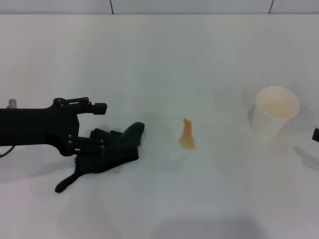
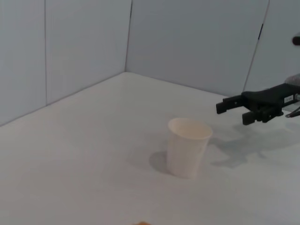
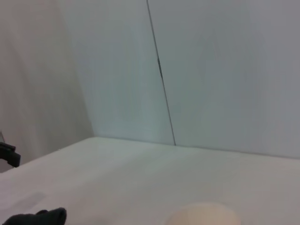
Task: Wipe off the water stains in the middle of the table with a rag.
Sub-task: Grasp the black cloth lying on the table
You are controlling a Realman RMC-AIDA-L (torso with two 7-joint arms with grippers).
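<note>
In the head view, the left gripper (image 1: pixel 102 124) is reaching in from the left edge, its jaws spread wide, the lower finger hovering above the rag (image 1: pixel 107 155) at lower left of the table (image 1: pixel 159 55); the water stains (image 1: pixel 187 135) are sitting just right of centre, apart from the rag; a paper cup (image 1: pixel 275 110) is standing at right. In the left wrist view, the cup is standing at centre; the right gripper (image 2: pixel 232 108) is hovering at the right edge, and it is spread open. In the right wrist view, the rag is showing at the bottom left corner.
</note>
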